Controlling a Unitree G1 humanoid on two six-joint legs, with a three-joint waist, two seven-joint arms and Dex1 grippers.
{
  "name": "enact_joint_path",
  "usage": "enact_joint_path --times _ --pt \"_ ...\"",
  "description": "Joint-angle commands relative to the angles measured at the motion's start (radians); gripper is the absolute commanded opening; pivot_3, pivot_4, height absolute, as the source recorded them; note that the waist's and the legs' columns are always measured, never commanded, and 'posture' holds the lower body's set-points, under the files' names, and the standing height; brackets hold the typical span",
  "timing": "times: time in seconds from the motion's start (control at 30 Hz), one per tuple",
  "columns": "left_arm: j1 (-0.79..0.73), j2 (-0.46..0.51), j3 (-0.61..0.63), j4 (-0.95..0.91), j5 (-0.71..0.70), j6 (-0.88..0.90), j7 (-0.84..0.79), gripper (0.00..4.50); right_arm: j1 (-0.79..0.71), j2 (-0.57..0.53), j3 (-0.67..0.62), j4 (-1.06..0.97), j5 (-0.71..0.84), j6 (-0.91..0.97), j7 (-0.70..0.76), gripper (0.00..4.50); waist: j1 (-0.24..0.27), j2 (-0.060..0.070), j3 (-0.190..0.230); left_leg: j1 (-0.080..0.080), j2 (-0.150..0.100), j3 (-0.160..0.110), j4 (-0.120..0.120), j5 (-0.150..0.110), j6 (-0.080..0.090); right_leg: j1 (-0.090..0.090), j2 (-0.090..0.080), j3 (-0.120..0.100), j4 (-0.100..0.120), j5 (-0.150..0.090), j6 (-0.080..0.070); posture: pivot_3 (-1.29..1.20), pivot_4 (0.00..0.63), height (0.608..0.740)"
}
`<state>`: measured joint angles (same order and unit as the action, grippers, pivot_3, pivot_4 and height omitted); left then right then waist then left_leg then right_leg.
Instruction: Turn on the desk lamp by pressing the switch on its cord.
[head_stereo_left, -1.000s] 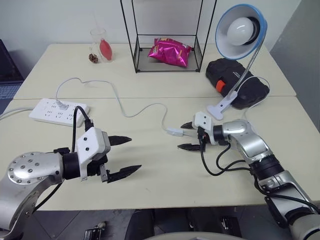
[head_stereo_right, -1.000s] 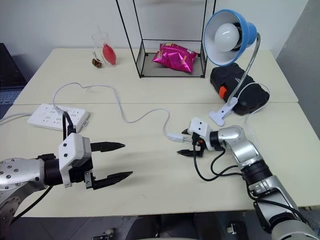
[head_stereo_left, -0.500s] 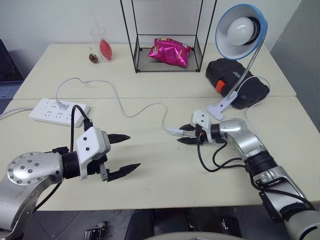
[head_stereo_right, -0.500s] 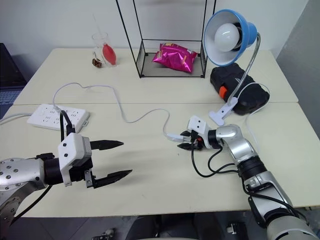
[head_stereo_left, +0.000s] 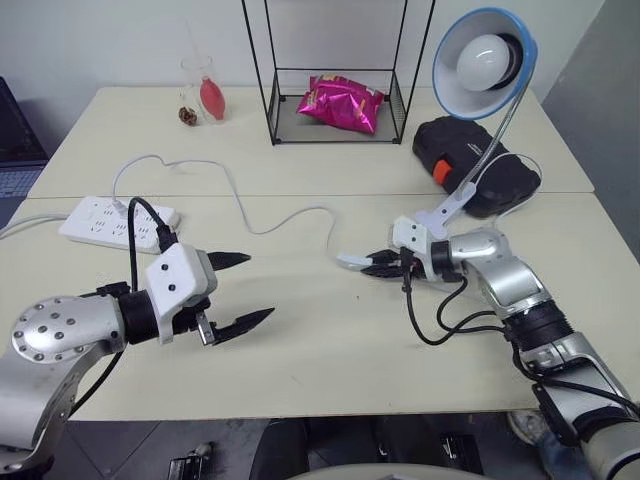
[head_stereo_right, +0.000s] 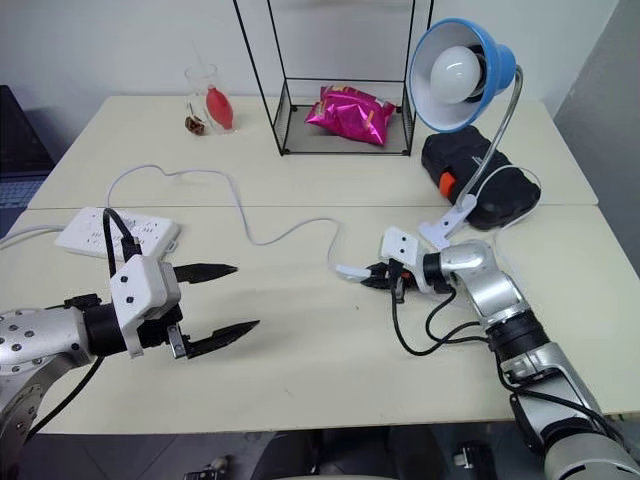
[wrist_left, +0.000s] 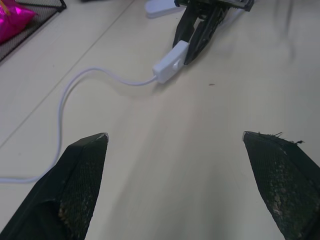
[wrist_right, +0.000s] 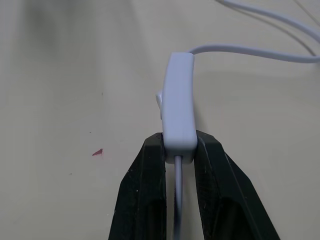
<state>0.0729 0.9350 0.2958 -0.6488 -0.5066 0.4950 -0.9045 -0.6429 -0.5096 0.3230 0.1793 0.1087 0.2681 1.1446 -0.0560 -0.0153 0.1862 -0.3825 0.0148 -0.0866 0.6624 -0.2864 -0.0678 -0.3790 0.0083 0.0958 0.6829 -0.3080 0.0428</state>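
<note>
The desk lamp (head_stereo_left: 482, 62), blue-rimmed with a white bulb, stands clipped at the back right on its silver gooseneck. Its thin white cord (head_stereo_left: 250, 215) loops across the table to the switch (head_stereo_left: 352, 260), a small white oblong block near the middle. My right gripper (head_stereo_left: 378, 266) is shut on the switch's near end. In the right wrist view the switch (wrist_right: 179, 102) sticks out past the black fingers (wrist_right: 150, 165), with the wire running back between them. My left gripper (head_stereo_left: 258, 287) hovers open at the front left, pointing toward the switch (wrist_left: 170, 62), well short of it.
A white power strip (head_stereo_left: 110, 222) lies at the left with the cord plugged in. A black wire rack (head_stereo_left: 398, 108) holding a pink bag (head_stereo_left: 340, 102) stands at the back centre. A black case (head_stereo_left: 475, 165) sits behind the lamp's clip, and a glass (head_stereo_left: 203, 90) stands back left.
My right gripper has gone from open around the switch to shut on its end. The left gripper has drifted slightly and stays open.
</note>
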Motion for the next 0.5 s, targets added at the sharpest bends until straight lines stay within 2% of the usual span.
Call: enact_joint_path --times 0.03,0.27,0.5 --pt "-0.064 -0.017 -0.014 -0.01 -0.028 -0.001 0.016 4.5 0.02 -0.032 -0.033 -0.173 0.046 0.091 0.012 0.41 0.001 0.0 0.0 0.0 0.0 0.0 0.0 0.0 0.0 0.0 0.0 0.0 0.0 0.0 0.0 0.0 0.15 0.74" --pt "-0.184 -0.007 -0.103 -0.017 -0.06 0.034 -0.019 4.5 0.042 -0.044 -0.033 -0.335 0.067 0.232 -0.03 0.41 0.0 0.0 0.0 0.0 -0.001 0.0 0.0 0.0 0.0 0.0 0.0 0.0 0.0 0.0 0.0 0.0 0.15 0.74" --pt "-0.25 -0.034 -0.235 0.05 0.034 -0.009 -0.016 4.5 0.053 -0.036 -0.034 -0.414 0.101 0.341 -0.064 0.41 0.0 0.0 0.0 0.0 -0.002 0.0 0.0 0.0 0.0 0.0 0.003 0.0 0.0 0.0 0.0 0.0 0.15 0.74"
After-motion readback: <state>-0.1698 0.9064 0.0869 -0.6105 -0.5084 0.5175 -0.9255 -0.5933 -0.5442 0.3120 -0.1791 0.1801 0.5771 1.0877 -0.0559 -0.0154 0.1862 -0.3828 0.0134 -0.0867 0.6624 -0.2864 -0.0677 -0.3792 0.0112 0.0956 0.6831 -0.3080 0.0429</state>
